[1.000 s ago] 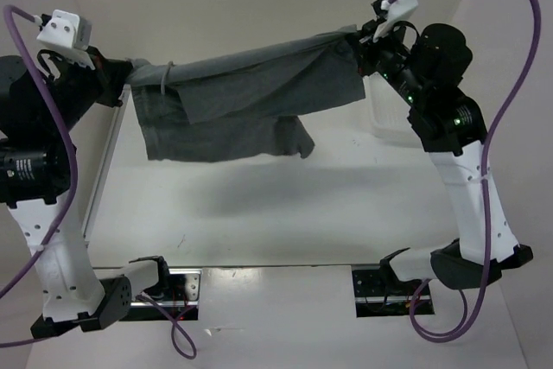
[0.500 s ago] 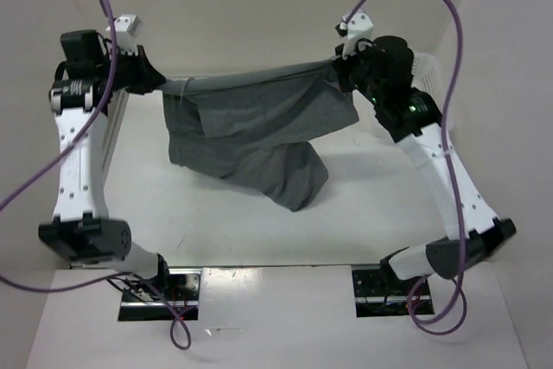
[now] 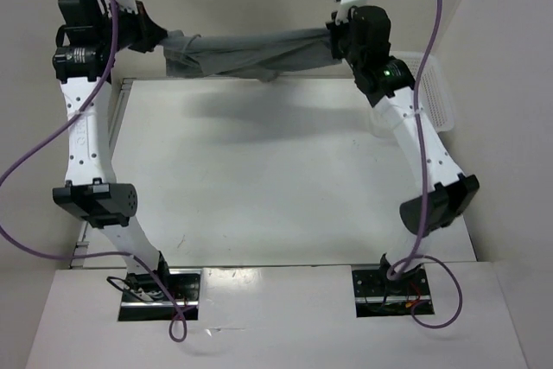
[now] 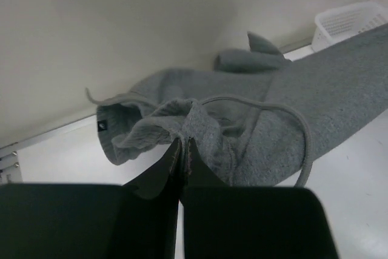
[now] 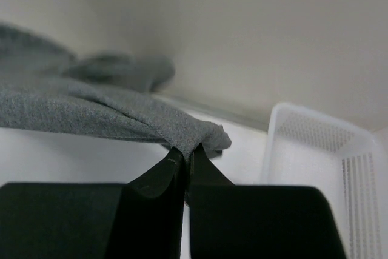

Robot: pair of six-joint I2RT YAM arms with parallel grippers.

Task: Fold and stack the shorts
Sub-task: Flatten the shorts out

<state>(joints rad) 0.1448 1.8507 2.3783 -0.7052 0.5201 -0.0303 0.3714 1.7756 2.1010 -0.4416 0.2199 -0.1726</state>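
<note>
Two ends of the shorts (image 3: 251,49) stay stretched, pinched by left gripper (image 4: 182,144) and right gripper (image 5: 185,150); next, lay them flat.

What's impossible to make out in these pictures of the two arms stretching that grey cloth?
- Top view: the grey fabric shorts are bunched into a rope; folds hide pocket and leg openings.
- Top view: the right arm covers the white plastic mesh basket's left side.
- Right wrist view: basket blurred, cut off by the right edge; contents unclear.
</note>
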